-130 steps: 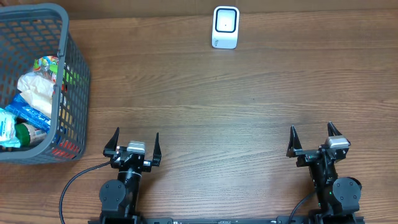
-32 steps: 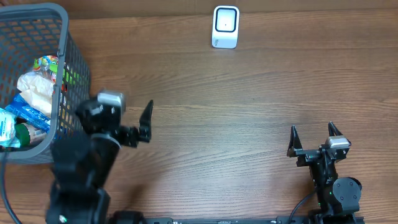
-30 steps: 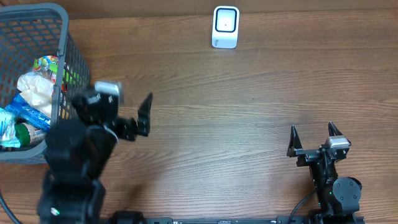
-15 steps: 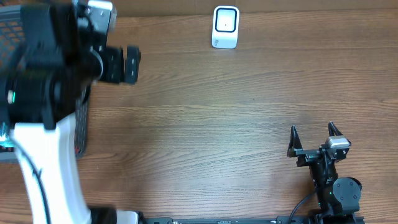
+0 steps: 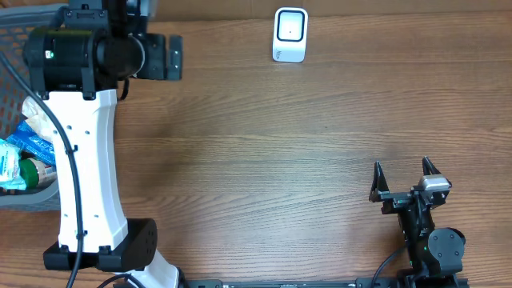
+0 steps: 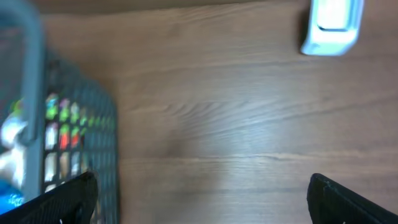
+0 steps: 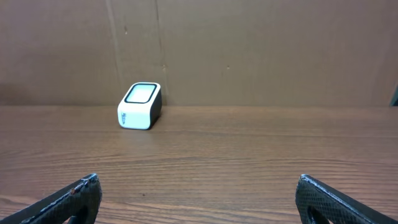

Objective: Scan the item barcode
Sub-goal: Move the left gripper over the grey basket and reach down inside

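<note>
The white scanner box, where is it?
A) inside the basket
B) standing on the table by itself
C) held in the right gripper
B: the white scanner box stands alone on the wooden table, away from the basket, and the right gripper is open with nothing in it.

The left arm (image 5: pixel 84 160) stretches far forward, left pincer (image 6: pixel 202 202) spread wide; the right pincer (image 5: pixel 400 168) sits back, likewise spread.
</note>
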### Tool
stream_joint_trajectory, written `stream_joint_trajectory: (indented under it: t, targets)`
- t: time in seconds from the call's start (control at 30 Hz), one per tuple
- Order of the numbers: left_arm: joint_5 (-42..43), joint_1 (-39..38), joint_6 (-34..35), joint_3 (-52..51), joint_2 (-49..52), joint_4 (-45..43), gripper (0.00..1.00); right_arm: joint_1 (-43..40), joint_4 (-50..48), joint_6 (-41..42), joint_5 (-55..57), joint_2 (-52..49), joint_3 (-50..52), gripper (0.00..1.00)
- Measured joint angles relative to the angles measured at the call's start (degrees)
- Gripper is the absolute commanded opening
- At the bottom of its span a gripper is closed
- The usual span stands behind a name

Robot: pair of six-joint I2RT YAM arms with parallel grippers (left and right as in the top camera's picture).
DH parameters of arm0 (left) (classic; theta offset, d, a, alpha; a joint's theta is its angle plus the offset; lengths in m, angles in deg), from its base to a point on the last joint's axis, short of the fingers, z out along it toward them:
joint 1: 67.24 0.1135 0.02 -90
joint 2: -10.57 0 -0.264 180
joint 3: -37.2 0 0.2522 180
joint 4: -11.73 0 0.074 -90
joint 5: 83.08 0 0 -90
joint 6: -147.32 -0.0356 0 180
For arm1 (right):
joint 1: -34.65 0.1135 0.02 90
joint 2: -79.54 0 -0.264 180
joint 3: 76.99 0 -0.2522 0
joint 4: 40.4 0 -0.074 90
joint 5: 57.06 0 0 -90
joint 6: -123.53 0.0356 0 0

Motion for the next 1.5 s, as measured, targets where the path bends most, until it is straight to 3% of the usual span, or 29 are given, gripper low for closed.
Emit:
stream_joint_trajectory:
  t: [0.13,0.43,0.7,0.93,1.3,1.5]
  targets:
    - [-2.64,3.98,3.85,3.19,0.00,2.21,1.00,0.00,-0.02,-0.04,0.02,0.00,0.00,1.00]
    - [-8.94,20.94,7.10,5.07,0.04,2.71,1.00,0.00,-0.02,-0.04,0.02,0.00,0.00,1.00]
    - [-8.83,27.89,8.85,4.26,0.04,0.11,0.99,0.00,0.00,-0.02,0.02,0.00,0.00,1.00]
    - [-4.70,35.30,11.02,-5.57,1.42,-0.37,0.84,0.00,-0.02,-0.02,0.02,0.00,0.00,1.00]
    - [-1.55,38.88,13.14,-26.16,4.66,-12.13,0.78,0.00,-0.02,-0.04,0.02,0.00,0.00,1.00]
    - [-2.95,38.88,13.40,-32.63,4.66,-18.88,0.51,0.00,-0.02,-0.04,0.02,0.00,0.00,1.00]
